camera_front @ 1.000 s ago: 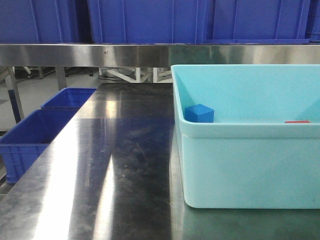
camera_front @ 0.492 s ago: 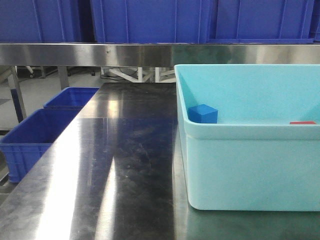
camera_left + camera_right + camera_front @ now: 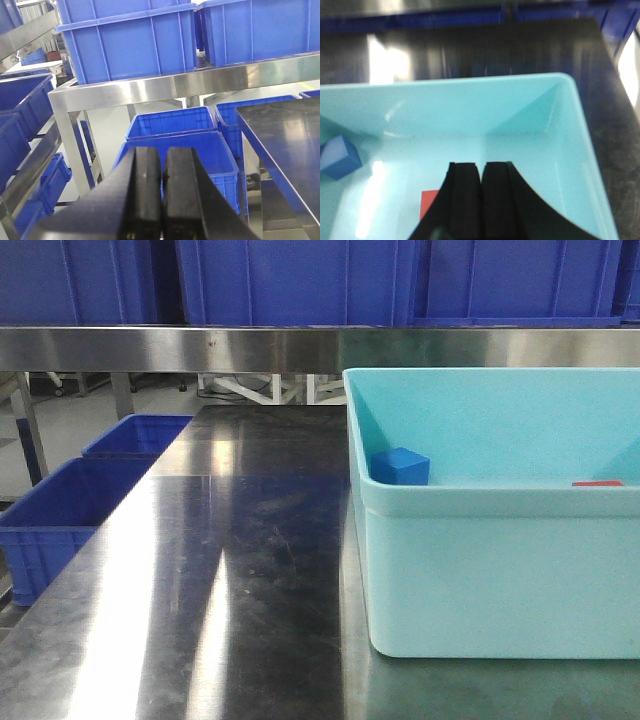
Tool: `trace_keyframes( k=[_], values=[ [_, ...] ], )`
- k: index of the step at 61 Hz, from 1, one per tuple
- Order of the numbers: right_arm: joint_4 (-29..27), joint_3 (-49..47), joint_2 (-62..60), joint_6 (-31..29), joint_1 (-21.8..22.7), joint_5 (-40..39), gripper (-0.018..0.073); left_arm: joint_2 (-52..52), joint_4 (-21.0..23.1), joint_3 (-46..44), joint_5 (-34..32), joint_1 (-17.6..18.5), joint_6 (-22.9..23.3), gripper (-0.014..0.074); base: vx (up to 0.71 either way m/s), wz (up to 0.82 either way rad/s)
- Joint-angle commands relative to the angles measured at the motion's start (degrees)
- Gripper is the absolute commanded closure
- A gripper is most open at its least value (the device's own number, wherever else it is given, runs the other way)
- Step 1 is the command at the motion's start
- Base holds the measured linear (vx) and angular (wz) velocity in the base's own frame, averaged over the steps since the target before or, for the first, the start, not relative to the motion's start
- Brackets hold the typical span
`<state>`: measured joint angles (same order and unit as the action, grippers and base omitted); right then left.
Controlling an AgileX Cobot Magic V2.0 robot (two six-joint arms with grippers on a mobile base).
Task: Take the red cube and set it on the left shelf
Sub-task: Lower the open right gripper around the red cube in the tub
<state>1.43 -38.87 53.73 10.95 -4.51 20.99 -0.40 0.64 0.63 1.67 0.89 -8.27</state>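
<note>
Steel left shelf (image 3: 300,348) is running across the back, its front rail above the table's far edge, with big blue crates (image 3: 290,280) sitting on top. Steel tabletop (image 3: 220,570) is carrying a turquoise tub (image 3: 500,580) on its right side.

Right gripper (image 3: 481,167) is hovering over the tub, looking down into it, with its fingers pressed together and gripping nothing. Left gripper (image 3: 163,150) is hanging off the table's left side, facing the shelf, with its fingers together too and empty.

Blue cube (image 3: 401,467) is lying in the tub's far-left corner, well apart from the target. Red cube (image 3: 429,202) is lying flat on the tub floor toward the right. In the right wrist view it is just left of the fingers and partly hidden behind the left one. From the front only a sliver is showing over the rim.

My read is that the reach is underway and no grasp has been made.

To do it well:
- Jaws should be opening before any descent, since closed tips would only be pushing the cube.
- The wrist needs shifting left until the cube is sitting between the pads.
- The descent should be going straight down.
- The cube seems near the tub's near wall, so finger clearance there needs watching.
- Lift should be clearing the rim before swinging to the shelf.
</note>
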Motion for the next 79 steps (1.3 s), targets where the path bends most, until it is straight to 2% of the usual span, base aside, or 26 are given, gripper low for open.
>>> trace_keyframes(
  k=[1,10,18,28,31,33,37,43,47,56,79],
  values=[
    [0.0,-6.7,5.1,0.1,-2.1,1.7,0.0500,0.5,0.3,1.3,-5.1,0.3,0.0,0.0491,0.00,0.00],
    [0.0,-10.7,10.8,0.1,-6.3,5.1,0.0500,0.5,0.3,1.3,-5.1,0.3,0.0,0.0491,0.00,0.00],
    [0.0,-11.1,14.3,0.1,-9.3,4.6,0.0500,0.5,0.3,1.3,-5.1,0.3,0.0,0.0491,0.00,0.00],
    [0.0,-11.1,17.5,0.1,-11.1,5.5,0.0498,0.5,0.3,1.3,-5.1,0.3,0.0,0.0491,0.00,0.00],
    [0.1,-11.1,17.9,0.1,-11.4,6.3,0.0473,0.5,0.3,1.3,-5.1,0.3,0.0,0.0491,0.00,0.00],
    [0.5,-11.1,18.2,-0.2,-11.6,7.0,0.0434,0.5,0.3,1.3,-5.1,0.3,0.0,0.0491,0.00,0.00],
    [1.4,-11.1,18.3,-0.3,-11.6,8.0,0.0290,0.5,0.3,1.3,-5.1,0.3,0.0,0.0491,0.00,0.00],
    [3.4,-11.1,18.3,-0.3,-11.6,8.9,0.0003,0.5,0.3,1.3,-5.1,0.3,0.0,0.0491,0.00,0.00],
    [4.5,-11.1,18.3,-0.3,-11.6,9.7,-0.0083,0.5,0.3,1.3,-5.1,0.3,0.0,0.0491,0.00,0.00],
    [6.1,-11.1,18.3,-0.3,-11.6,11.5,-0.0034,0.5,0.3,1.3,-5.1,0.3,0.0,0.0491,0.00,0.00],
    [6.4,-11.1,22.1,-0.3,-11.6,11.0,-0.0033,0.5,0.3,1.3,-5.1,0.3,0.0,0.0491,0.00,0.00]
  ],
)
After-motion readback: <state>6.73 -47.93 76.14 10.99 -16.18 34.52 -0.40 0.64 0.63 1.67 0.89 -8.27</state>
